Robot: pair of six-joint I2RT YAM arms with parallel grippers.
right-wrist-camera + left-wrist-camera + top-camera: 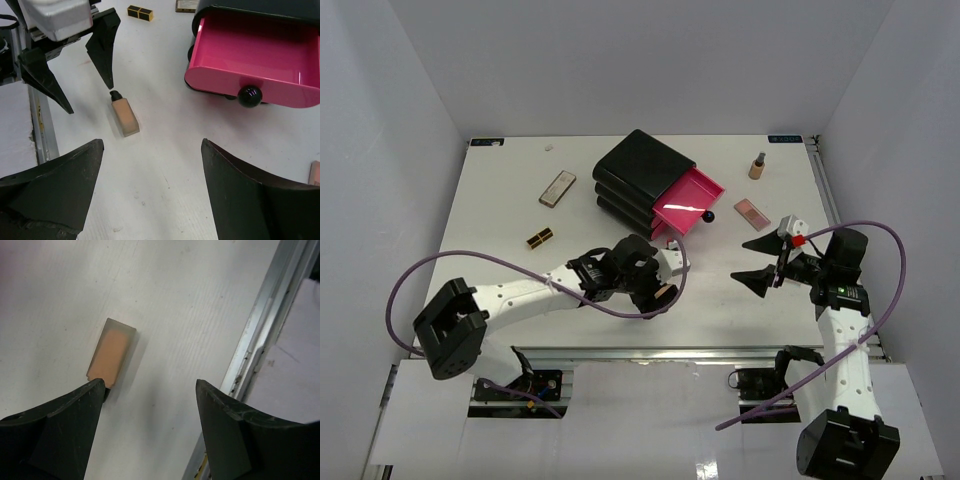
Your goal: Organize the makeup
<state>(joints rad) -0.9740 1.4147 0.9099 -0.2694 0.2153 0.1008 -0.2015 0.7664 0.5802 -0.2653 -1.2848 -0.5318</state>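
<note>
A beige foundation bottle (pixel 112 352) with a dark cap lies flat on the white table, beside the left fingertip of my open, empty left gripper (pixel 150 390). In the top view this gripper (pixel 658 298) hovers over the bottle near the front edge. The right wrist view shows the bottle (pixel 125 116) lying just below one left gripper fingertip (pixel 102 55). My right gripper (pixel 760 262) is open and empty (pixel 152 150), right of the bottle. A second foundation bottle (pixel 757 166) stands at the back right. A pink palette (pixel 752 209), a tan-and-silver case (pixel 557 188) and a black-and-gold lipstick (pixel 540 238) lie apart.
A black box (pixel 635 170) stands at the back centre with one pink drawer (pixel 685 200) pulled open and a black knob (pixel 249 95) on its front. A metal rail (pixel 260 330) runs along the table's front edge, close to the left gripper.
</note>
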